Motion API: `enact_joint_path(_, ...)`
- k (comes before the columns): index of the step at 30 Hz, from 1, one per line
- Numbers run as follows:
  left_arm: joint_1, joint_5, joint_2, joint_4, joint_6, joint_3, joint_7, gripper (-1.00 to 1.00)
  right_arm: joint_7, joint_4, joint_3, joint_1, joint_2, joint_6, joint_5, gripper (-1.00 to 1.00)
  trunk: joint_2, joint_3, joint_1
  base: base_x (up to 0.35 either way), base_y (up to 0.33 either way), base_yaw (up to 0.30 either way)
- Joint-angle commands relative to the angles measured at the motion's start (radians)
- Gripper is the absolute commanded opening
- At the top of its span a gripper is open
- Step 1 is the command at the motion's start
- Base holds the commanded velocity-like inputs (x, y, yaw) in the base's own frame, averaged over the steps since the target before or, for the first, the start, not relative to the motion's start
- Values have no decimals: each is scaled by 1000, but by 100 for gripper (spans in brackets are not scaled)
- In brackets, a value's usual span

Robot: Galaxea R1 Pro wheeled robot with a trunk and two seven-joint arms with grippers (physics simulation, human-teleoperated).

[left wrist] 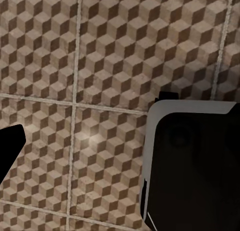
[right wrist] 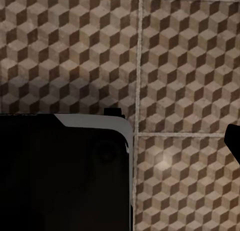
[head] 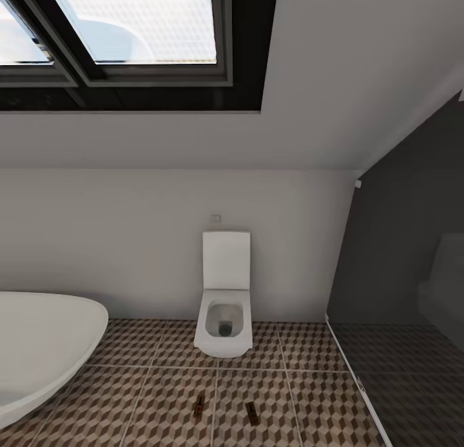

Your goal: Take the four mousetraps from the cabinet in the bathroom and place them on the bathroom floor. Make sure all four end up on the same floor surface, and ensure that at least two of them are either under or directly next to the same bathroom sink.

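Two mousetraps (head: 200, 406) (head: 252, 413) lying flat on the bathroom floor (head: 161, 395), side by side but apart, in front of the toilet (head: 224, 318); probably set down there as part of the floor placement, though too small to make out spring or spot. Remaining two traps, cabinet and sink: whereabouts not tellable from these pictures. Sitting on one tile surface, as the task wants; nearness to a sink not judgeable.

Bathtub (head: 38, 344) curving in at the left, touching no trap. Grey glass partition (head: 399, 273) standing to the right, skylight (head: 129, 28) overhead.

Wrist cameras looking straight down at patterned tile beside a dark rounded body, likely the robot's base; arms seemingly hanging idle during travel. Jaws of both grippers: width not tellable, nothing visibly held.
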Motion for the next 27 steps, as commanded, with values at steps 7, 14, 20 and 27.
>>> enact_joint_path(7,0,4,0,0,-2,-7,4,100,-3,1,4,0,0,-3,-3,100,-1,0,0,0,0,0)
enact_joint_path(14,0,4,0,-1,-2,-7,4,100,-3,1,4,0,0,-3,-3,100,-1,0,0,0,0,0)
enact_joint_path(20,0,4,0,0,-1,-7,4,100,-3,1,4,-1,0,-3,-3,100,-1,0,0,0,0,0)
enact_joint_path(27,0,4,0,-1,-1,-7,4,100,-3,1,4,-1,0,-3,-3,100,-1,0,0,0,0,0)
